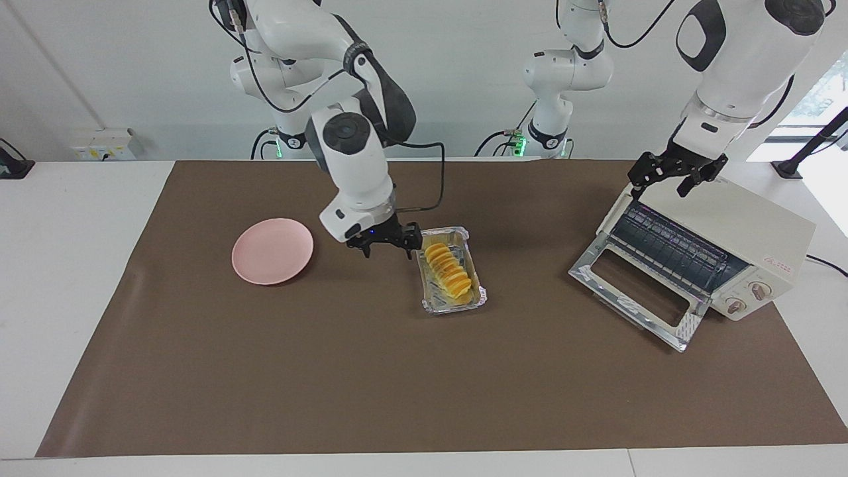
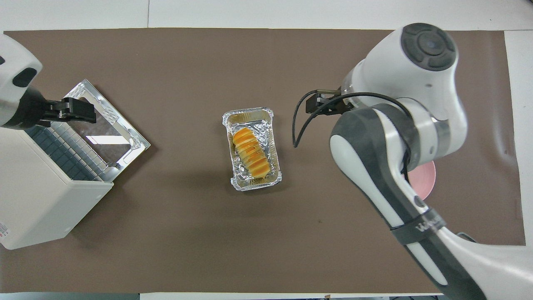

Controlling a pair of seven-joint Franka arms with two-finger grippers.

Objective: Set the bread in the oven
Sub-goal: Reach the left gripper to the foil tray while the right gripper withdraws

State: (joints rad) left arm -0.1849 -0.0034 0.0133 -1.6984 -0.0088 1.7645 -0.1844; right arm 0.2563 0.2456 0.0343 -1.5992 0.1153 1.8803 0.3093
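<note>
The bread (image 1: 449,270), a ridged yellow-orange loaf, lies in a crinkled silver foil tray (image 1: 457,306) at mid-table; it also shows in the overhead view (image 2: 250,153). My right gripper (image 1: 388,248) hangs open and empty high above the mat beside the tray, on the plate's side; it shows in the overhead view (image 2: 322,103) too. The cream-white oven (image 1: 742,225) stands at the left arm's end with its glass door (image 1: 629,291) dropped open and its wire rack showing. My left gripper (image 1: 662,182) is open and empty over the oven's top front edge.
A round pink plate (image 1: 272,250) lies toward the right arm's end; in the overhead view my right arm covers most of the plate (image 2: 424,179). A brown mat (image 1: 331,371) covers the table.
</note>
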